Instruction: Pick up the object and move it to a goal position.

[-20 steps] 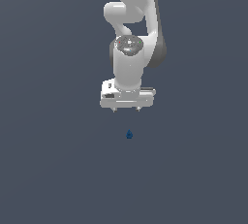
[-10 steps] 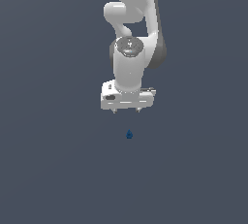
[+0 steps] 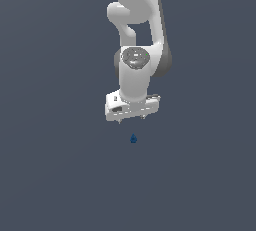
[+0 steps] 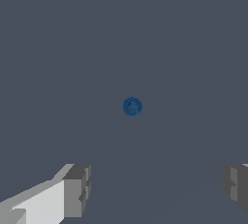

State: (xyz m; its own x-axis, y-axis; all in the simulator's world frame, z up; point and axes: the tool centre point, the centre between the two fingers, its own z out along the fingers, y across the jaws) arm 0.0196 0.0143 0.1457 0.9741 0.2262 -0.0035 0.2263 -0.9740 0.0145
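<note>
The object (image 3: 133,138) is a tiny dark-blue teardrop-shaped lump on the grey floor, just below the arm's hand in the exterior view. In the wrist view the object (image 4: 132,106) shows as a small blue round spot, beyond the two fingers. My white gripper (image 3: 131,119) hangs above the object, pointing down, with short fingertips (image 3: 120,121) barely showing under the hand. In the wrist view my gripper (image 4: 157,191) has its grey pads (image 4: 77,189) wide apart and nothing between them. It is open and empty.
A plain dark grey floor (image 3: 60,175) fills both views. The white arm (image 3: 137,20) rises behind the hand. No goal marker shows.
The hand has shifted very slightly; the object has not moved. The gripper stays open.
</note>
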